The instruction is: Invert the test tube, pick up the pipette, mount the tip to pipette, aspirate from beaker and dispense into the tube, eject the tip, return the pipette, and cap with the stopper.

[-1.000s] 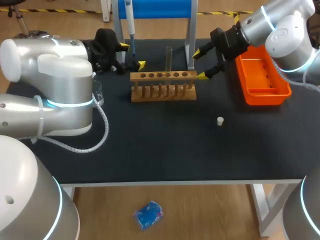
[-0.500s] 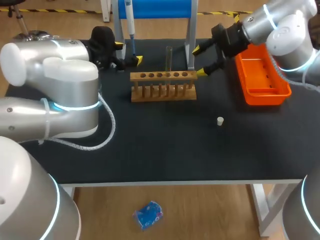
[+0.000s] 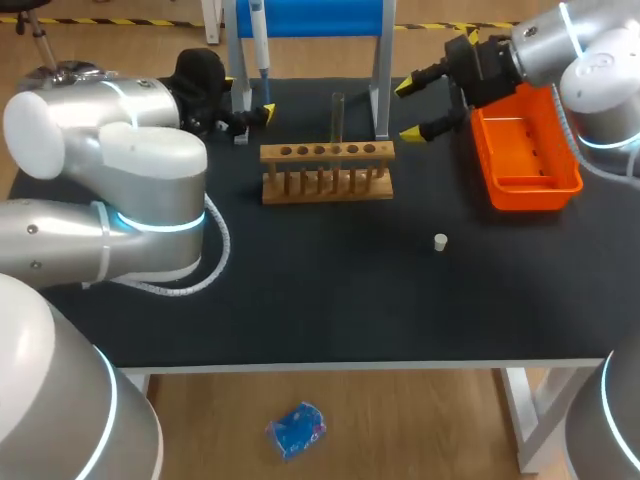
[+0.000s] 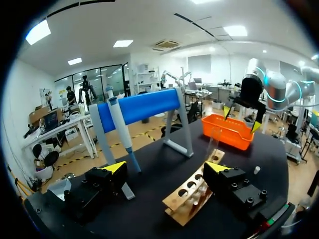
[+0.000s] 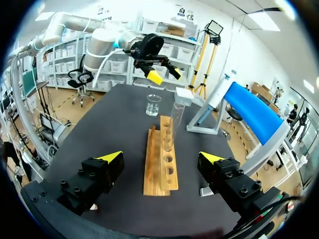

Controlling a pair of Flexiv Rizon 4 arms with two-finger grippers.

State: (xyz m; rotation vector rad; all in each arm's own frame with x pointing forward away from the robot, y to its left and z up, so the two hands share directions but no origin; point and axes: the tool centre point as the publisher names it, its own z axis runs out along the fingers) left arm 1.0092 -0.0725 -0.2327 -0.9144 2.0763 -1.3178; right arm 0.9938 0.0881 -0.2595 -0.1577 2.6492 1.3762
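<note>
1. Left gripper (image 4: pixel 165 167): fingers spread wide, holding nothing. The pipette (image 4: pixel 122 132) hangs upright on the blue stand (image 4: pixel 144 105), just ahead of the gripper and nearer one finger than centred.
2. Likely step: the pipette pickup. Shift sideways until its body sits midway between the fingers, then close.
3. Grip the thicker upper body, not the slim shaft. Lift clear of the stand before pulling away.
4. Right gripper (image 3: pixel 408 110): fingers parted, empty, beside the orange tray (image 3: pixel 527 186).
5. The test tube (image 3: pixel 338 115) stands upright in the rack (image 3: pixel 326 152) near the stand. Swing wide of it.

The table (image 3: pixel 330 300) is black, the rack (image 3: pixel 327 152) pale wood. The tray (image 3: pixel 527 185) is orange, the stopper (image 3: pixel 440 241) white, the stand's bar (image 3: pixel 320 18) blue.
</note>
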